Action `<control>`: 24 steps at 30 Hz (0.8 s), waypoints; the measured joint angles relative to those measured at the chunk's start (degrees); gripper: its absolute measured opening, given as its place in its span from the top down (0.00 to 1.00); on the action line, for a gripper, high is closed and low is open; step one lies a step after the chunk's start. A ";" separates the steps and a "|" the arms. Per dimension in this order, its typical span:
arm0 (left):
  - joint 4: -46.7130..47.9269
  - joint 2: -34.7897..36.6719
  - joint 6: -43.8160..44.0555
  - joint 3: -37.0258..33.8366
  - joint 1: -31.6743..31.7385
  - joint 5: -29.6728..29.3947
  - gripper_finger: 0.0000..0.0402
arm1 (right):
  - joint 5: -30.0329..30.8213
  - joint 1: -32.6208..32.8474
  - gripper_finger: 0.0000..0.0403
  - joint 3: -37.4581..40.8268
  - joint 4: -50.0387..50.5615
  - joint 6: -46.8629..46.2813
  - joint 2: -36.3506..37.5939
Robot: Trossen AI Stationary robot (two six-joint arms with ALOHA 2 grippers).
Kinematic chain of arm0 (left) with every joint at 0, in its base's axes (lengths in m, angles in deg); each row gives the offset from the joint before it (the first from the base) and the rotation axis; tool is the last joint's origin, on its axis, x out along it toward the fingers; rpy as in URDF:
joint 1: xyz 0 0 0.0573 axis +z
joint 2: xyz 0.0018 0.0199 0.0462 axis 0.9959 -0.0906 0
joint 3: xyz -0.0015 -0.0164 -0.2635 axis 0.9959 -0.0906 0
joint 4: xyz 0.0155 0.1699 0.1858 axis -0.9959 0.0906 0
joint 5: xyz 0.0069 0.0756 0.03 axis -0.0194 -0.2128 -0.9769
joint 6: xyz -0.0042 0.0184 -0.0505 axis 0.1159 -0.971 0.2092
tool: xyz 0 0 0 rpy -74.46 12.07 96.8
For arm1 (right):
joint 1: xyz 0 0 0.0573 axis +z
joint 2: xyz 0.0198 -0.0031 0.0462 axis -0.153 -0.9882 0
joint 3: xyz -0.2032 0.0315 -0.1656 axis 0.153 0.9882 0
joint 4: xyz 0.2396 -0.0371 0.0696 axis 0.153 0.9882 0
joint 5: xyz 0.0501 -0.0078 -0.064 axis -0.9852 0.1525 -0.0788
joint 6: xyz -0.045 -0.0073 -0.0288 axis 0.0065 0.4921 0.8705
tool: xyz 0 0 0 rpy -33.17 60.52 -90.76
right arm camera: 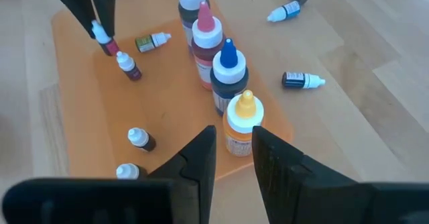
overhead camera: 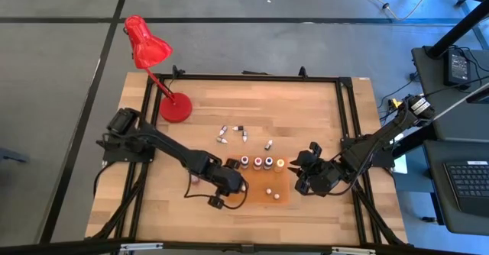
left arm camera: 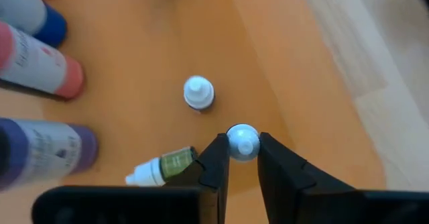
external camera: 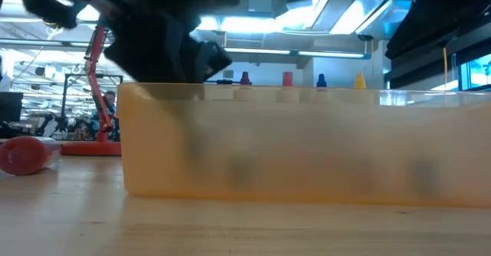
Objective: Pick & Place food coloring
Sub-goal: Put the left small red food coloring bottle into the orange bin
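Observation:
Food coloring bottles stand in a row (overhead camera: 262, 162) on the far part of a flat orange mat (overhead camera: 256, 192). In the right wrist view their caps are purple, pink, blue and yellow (right arm camera: 241, 120). Small white-capped droppers (right arm camera: 127, 66) stand on the mat, and a green one (left arm camera: 164, 166) lies on its side. My left gripper (overhead camera: 235, 183) is over the mat's left part, shut on a small red dropper (right arm camera: 107, 43). My right gripper (right arm camera: 233, 158) hovers at the mat's right edge, to the right of the yellow-capped bottle. Its fingers are slightly apart with nothing between them. My left gripper pinches the small dropper's white cap (left arm camera: 242, 142) between its two fingertips, coming from above and slanting down. The dropper hangs upright below the fingers (right arm camera: 100, 24). Whether its base rests on the mat or is just clear of it, I cannot tell.
Several loose droppers (overhead camera: 233, 134) lie on the bare wood beyond the mat, one more (overhead camera: 269, 144) nearer the row. A red desk lamp (overhead camera: 174, 106) stands at the far left. Black frame rails (overhead camera: 348, 117) run along the table's edges.

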 joint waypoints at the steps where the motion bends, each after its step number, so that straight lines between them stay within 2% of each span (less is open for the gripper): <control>1: 0.04 -0.35 0.52 0.00 0.00 -0.01 0.85 | -0.02 0.00 0.75 0.00 0.03 0.05 0.00; 24: -0.03 -0.69 1.62 -0.02 0.00 0.45 0.73 | -2.70 0.02 0.75 0.00 0.03 0.25 0.00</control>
